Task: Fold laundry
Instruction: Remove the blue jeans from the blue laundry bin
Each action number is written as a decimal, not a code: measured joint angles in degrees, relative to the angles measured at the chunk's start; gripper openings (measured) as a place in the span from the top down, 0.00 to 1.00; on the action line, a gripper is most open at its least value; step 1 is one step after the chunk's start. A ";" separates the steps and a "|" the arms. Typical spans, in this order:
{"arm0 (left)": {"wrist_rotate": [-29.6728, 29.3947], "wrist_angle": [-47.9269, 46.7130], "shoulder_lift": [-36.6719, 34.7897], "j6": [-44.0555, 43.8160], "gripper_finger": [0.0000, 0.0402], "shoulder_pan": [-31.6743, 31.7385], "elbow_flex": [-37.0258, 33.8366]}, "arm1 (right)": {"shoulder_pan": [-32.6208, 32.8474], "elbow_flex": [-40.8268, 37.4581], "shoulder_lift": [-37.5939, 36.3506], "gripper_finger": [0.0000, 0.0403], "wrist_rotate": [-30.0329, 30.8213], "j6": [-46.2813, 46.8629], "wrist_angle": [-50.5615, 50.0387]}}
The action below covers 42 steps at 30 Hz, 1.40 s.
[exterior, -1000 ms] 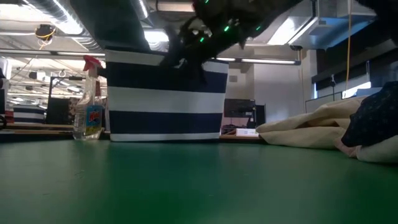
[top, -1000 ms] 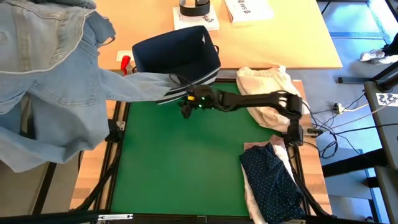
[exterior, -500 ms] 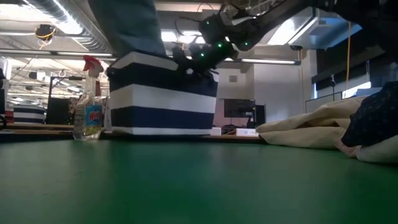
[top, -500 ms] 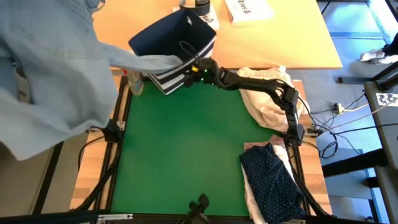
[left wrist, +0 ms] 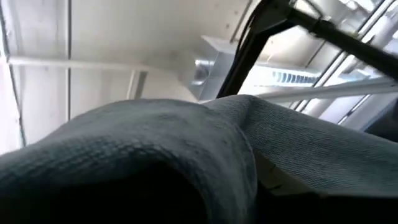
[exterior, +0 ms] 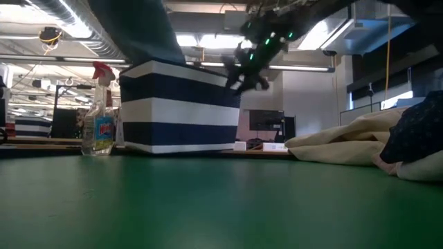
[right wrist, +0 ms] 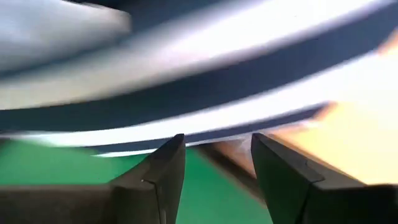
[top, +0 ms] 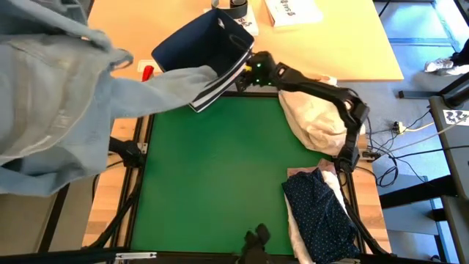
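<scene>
The light grey jeans (top: 66,95) hang high over the table's left side. One leg (top: 176,81) stretches across to the turned navy, white-striped bin (top: 198,40) at the far edge. My left gripper is hidden under the denim (left wrist: 155,137) that fills its wrist view. My right gripper (top: 240,77) stands open at the bin's right-hand upper corner (exterior: 232,72), with the striped wall just ahead of the fingers (right wrist: 168,168) and nothing between them. My left gripper is shut on the jeans, but the cloth draped over it hides the place of contact. The jeans are lifted high, and one leg runs drawn out toward the bin. My right gripper is close to the bin's wall; whether it touches, I cannot tell.
A cream-beige cloth bundle (top: 315,110) lies at the mat's far right. A navy dotted shirt (top: 319,213) rests on pale garments at the near right. A spray bottle (exterior: 99,111) stands left of the bin. The green mat (top: 212,176) lies between them.
My right gripper has gone from over the mat's far part toward the far edge and a little right, rising to the bin's corner. The bin has turned and shifted toward the far edge. The jeans have swung about on the left, their leg still reaching the bin.
</scene>
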 joint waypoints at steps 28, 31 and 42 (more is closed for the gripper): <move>1.00 -20.20 0.35 7.72 0.93 0.00 -0.09 | 5.95 -0.02 -0.69 0.55 3.04 -47.05 14.31; 0.72 -20.58 0.76 9.83 0.93 0.00 -0.09 | 4.02 -0.02 -0.05 0.55 -0.68 -47.23 14.57; -6.05 -17.06 4.58 13.64 0.93 -0.08 -0.12 | -0.43 0.39 0.91 0.61 -9.76 -48.08 10.74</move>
